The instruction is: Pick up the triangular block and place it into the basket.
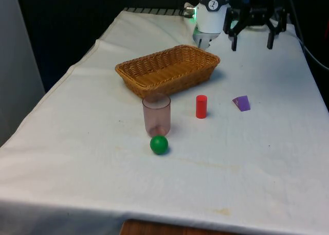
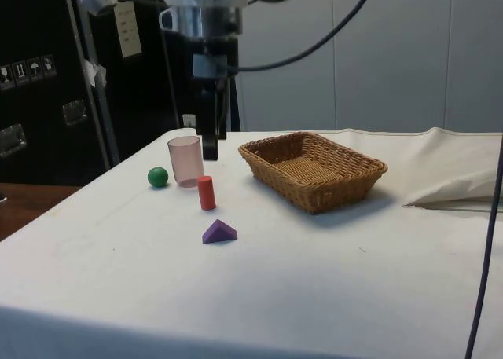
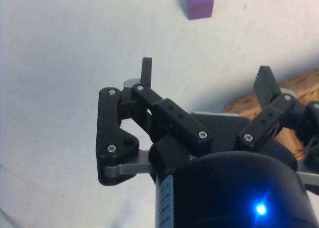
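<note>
Hovering high with fingers spread and empty, your gripper (image 1: 252, 39) has nothing between it and the purple triangular block (image 1: 241, 103)

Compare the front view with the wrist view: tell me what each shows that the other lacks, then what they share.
Front view alone: the pink cup, the green ball just in front of it, the red cylinder, and the whole basket with nothing in it.

Wrist view alone: a close look at the claw's fingers, spread apart with nothing between them.

Shared: the purple triangular block lying on the white cloth, apart from the claw, plus part of the basket's rim.
</note>
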